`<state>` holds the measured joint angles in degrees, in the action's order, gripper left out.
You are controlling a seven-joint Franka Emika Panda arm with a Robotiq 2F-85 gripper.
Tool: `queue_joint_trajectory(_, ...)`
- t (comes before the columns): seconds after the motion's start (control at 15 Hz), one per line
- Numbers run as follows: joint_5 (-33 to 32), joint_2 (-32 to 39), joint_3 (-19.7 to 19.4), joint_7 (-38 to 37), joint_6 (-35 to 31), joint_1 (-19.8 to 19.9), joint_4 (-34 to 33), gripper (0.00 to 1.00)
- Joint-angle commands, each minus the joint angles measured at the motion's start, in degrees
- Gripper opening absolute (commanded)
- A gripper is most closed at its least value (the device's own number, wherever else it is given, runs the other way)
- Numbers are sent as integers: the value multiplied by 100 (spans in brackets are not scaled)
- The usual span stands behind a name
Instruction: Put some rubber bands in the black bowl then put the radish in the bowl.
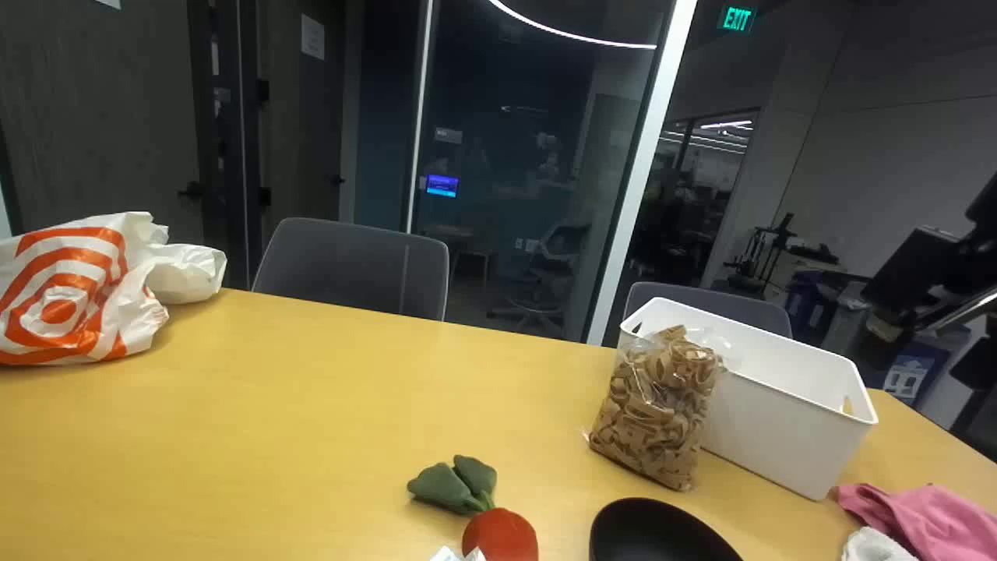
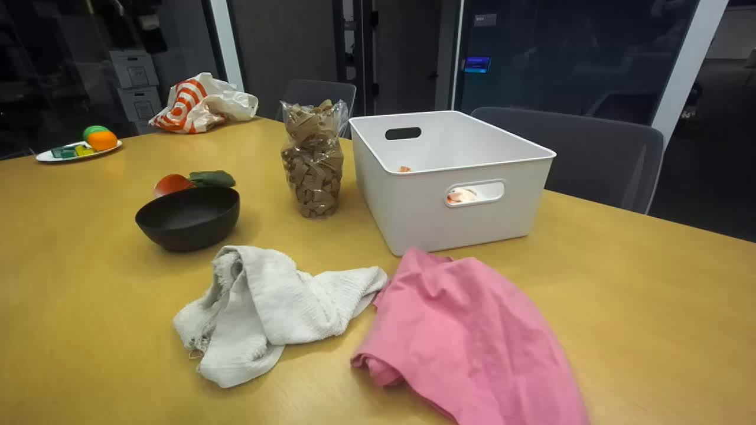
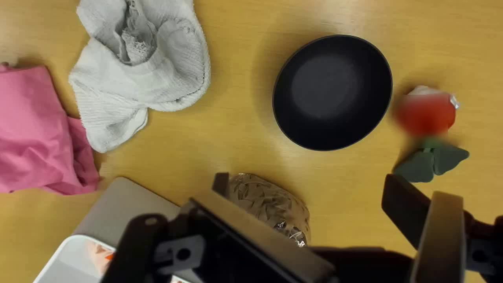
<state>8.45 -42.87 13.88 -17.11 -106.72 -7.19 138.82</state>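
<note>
Closest, the pincer [image 3: 308, 190]: jaws wide apart, nothing gripped; in both exterior views the things stand with no pincer touching them. Next, seen through the gap: clear bag [image 2: 313, 162] of tan strips, presumably the rubber bands [image 2: 314, 192]. It stands upright on the counter [image 3: 243, 137], likely so a reach from above meets its top; whether its mouth is sealed, can't tell. Just beside it, partly hidden by the jaw on the wrist view's left: white box [image 3: 125, 198], perhaps a backstop should the bag tip. Ahead of the jaws: black bowl [image 3: 332, 92], hollow side up, floor bare, ready to receive; neither load in yet. Next to it, ahead of the right-hand jaw: radish [image 3: 428, 118], leaves toward the pincer; a short carry, I judge. Farther, past the left jaw: white cloth [image 3: 149, 84], pink cloth [image 3: 39, 131], heaped, probably kept out of the work.
</note>
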Motion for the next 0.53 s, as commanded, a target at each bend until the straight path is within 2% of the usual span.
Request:
queue_joint_trajectory(0.0, 2, -3, 2, 4, 8, 7, -38, 100)
queue_joint_trajectory(0.47, 3, -41, 5, 6, 9, 9, -99, 100)
